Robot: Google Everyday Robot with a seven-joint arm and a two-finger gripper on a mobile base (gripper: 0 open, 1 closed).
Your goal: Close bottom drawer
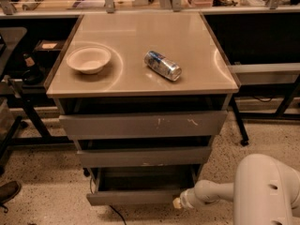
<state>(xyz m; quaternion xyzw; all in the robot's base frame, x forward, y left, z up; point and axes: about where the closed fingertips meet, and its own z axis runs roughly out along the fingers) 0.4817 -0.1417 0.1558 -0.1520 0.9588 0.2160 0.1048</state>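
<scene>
The bottom drawer [133, 198] is the lowest and narrowest of three grey drawers. It stands partly open, with its shallow grey tray [140, 182] showing behind the plain front. My gripper [178, 202] is at the end of the white arm [211, 193], which reaches in from the lower right. It sits against the right end of the drawer's front. My white arm [269, 191] fills the lower right corner.
The wide top drawer [143, 124] with white scratches and the middle drawer [143, 156] stick out slightly. A white bowl [89, 59] and a lying can [162, 65] rest on the cabinet top [140, 36]. A shoe [7, 191] is at the left. Table legs stand on both sides.
</scene>
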